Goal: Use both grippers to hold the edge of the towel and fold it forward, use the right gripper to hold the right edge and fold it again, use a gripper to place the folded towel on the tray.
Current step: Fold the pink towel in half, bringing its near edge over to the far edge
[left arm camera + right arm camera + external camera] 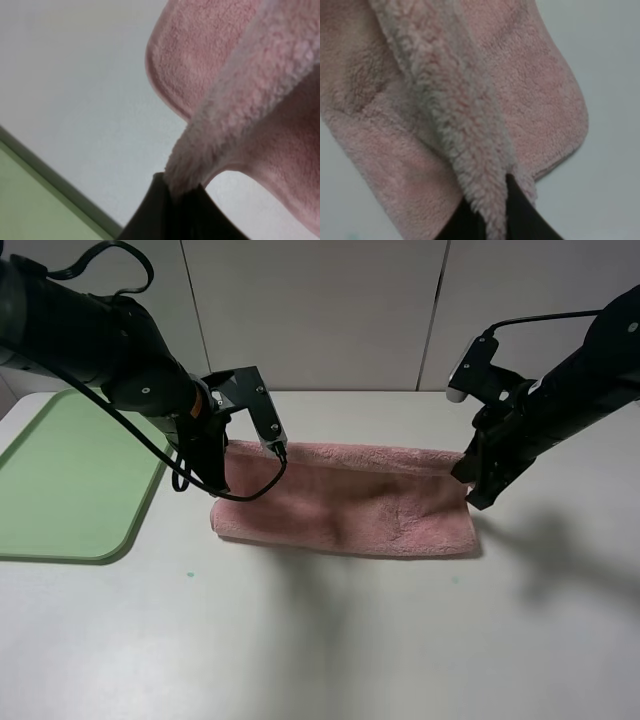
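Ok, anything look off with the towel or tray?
Nothing stands out. The towel lies doubled over on the table; the left end effector and the right end effector each pinch an end of its top layer. The tray sits apart.

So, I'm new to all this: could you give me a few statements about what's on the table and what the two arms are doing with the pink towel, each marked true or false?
1. The towel lies on the tray. False: it lies on the white table, beside the tray.
2. The left tool is shut on the towel's edge. True.
3. The right tool hangs open, apart from the towel. False: it too is shut on a pinch of the towel's edge.
4. The tray is light green. True.
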Robot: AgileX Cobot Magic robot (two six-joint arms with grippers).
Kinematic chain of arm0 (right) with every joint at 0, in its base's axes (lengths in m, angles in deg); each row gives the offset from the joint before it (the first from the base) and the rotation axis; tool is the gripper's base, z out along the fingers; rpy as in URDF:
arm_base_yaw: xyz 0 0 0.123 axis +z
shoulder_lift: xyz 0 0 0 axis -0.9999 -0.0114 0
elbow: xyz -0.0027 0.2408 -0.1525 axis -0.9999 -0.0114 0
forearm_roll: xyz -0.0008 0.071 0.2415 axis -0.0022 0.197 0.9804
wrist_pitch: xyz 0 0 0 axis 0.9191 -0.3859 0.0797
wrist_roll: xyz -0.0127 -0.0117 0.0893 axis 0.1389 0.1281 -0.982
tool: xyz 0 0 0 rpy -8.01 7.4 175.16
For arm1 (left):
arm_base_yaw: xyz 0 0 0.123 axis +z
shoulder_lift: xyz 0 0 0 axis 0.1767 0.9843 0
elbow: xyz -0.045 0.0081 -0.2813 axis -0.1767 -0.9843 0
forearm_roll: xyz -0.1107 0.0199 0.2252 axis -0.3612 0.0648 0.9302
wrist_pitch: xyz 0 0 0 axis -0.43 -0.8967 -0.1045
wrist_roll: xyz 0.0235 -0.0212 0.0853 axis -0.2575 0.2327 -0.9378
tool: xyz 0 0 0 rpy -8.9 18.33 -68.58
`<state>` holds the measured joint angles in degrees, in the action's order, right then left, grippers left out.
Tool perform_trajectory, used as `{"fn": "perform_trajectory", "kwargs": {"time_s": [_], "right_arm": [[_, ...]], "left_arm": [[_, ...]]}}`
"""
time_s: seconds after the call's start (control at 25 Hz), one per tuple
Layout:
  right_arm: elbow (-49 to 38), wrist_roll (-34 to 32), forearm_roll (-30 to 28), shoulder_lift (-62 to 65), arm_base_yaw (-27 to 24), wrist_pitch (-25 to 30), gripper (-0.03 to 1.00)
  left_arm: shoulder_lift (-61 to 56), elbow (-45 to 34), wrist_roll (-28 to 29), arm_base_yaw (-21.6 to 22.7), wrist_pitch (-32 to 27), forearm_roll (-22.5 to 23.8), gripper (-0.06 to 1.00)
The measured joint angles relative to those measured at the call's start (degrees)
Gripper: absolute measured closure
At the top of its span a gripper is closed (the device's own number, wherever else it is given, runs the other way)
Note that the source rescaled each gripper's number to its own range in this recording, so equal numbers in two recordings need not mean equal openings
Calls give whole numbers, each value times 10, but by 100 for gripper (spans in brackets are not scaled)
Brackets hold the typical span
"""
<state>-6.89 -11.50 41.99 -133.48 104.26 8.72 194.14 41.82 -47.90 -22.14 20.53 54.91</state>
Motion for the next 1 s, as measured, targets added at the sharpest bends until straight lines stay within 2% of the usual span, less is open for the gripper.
{"fn": "perform_trajectory", "kwargs": {"time_s": [0.12,0.24,0.36,0.48,0.6,0.72,1.0], "right_arm": [[0,-2,0,0,0,12,97],[0,-2,0,0,0,25,88],[0,-4,-6,0,0,32,61],[0,-14,-8,0,-3,23,28],[0,-44,-8,0,-5,-12,6],[0,-64,-8,0,-5,-42,-1],[0,-75,-8,0,-5,-42,-3]], "left_arm": [[0,0,0,0,1,0,94],[0,0,0,0,2,0,87],[0,0,0,1,-5,2,68],[0,0,0,5,-5,4,39],[1,0,0,5,6,4,19],[1,0,0,5,13,4,12],[1,0,1,5,15,4,10]]}}
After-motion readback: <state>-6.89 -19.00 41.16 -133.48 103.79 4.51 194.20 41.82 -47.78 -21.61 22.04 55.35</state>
